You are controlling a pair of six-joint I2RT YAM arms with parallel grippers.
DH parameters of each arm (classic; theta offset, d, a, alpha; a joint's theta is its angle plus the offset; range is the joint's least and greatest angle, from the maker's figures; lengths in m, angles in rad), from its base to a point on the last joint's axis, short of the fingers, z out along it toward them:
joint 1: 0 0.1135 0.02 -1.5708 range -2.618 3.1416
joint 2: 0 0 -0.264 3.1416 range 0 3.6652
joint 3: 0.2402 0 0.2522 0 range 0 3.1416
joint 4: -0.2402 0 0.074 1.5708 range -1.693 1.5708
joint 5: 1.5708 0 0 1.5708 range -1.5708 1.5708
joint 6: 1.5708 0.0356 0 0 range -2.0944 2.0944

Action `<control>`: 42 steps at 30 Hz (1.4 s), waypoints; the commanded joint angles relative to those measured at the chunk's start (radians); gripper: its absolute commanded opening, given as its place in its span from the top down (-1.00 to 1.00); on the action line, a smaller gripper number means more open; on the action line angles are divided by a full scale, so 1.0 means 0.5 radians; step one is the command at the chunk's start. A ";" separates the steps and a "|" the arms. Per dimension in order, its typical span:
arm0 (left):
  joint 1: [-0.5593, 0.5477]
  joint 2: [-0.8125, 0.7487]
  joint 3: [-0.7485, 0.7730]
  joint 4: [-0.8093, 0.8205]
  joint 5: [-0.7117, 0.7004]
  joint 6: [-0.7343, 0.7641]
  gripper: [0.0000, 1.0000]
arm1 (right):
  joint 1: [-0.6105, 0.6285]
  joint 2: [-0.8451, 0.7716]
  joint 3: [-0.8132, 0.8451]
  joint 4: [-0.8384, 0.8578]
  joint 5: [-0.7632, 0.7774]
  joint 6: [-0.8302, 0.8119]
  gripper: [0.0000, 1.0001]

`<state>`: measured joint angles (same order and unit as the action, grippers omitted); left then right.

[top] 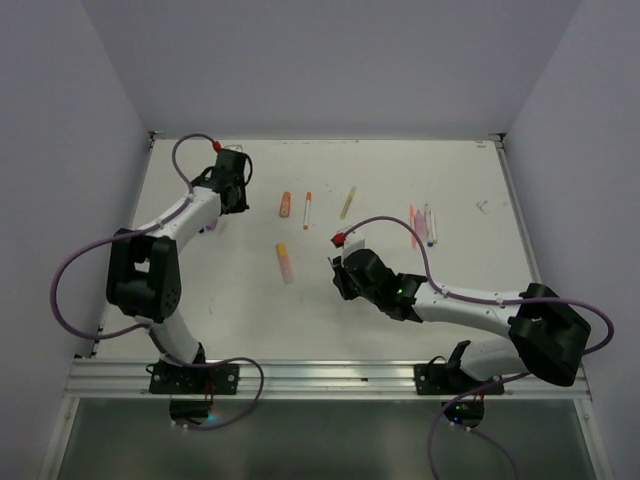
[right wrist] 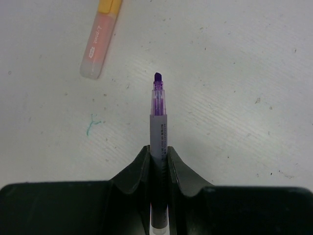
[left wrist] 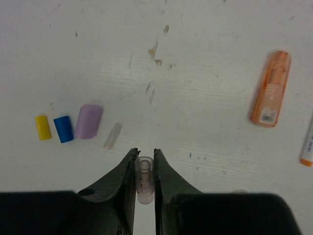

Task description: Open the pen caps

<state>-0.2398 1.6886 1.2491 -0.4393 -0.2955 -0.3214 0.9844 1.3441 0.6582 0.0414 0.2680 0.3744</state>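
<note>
My left gripper (left wrist: 145,154) is shut on a small translucent lilac pen cap (left wrist: 145,181), held well above the table on the left (top: 232,180). Ahead of it, loose caps lie in a row: yellow (left wrist: 43,127), blue (left wrist: 63,129), lilac (left wrist: 88,121) and a slim clear one (left wrist: 112,136). My right gripper (right wrist: 158,152) is shut on a grey-bodied pen (right wrist: 158,129). The pen's bare purple tip (right wrist: 158,77) points away from the jaws, with no cap on it. In the top view this gripper (top: 345,275) sits mid-table.
An orange highlighter (left wrist: 270,89) and a white pen with an orange end (left wrist: 308,147) lie to the right of my left gripper. A pink highlighter with a yellow cap (right wrist: 100,41) lies ahead and left of my right gripper. A yellow pen (top: 347,203) and several pens (top: 422,225) lie further back.
</note>
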 commanded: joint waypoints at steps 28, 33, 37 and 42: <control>0.111 0.694 0.349 -0.459 0.008 0.281 0.38 | -0.174 -0.120 -0.080 0.012 0.001 0.073 1.00; 0.111 0.627 0.349 -0.462 0.060 0.269 0.31 | -0.229 -0.154 -0.059 -0.046 0.053 0.073 1.00; 0.111 0.419 0.367 -0.471 0.161 0.244 0.19 | -0.342 -0.163 0.009 -0.171 0.120 0.061 1.00; 0.108 0.093 0.373 -0.478 0.287 0.213 0.04 | -0.618 -0.014 0.180 -0.368 0.148 0.076 1.00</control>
<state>-0.1902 1.8973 1.4048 -0.6754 -0.2127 -0.2024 0.7391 1.2957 0.6590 -0.0746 0.2989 0.4004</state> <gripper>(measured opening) 0.473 0.161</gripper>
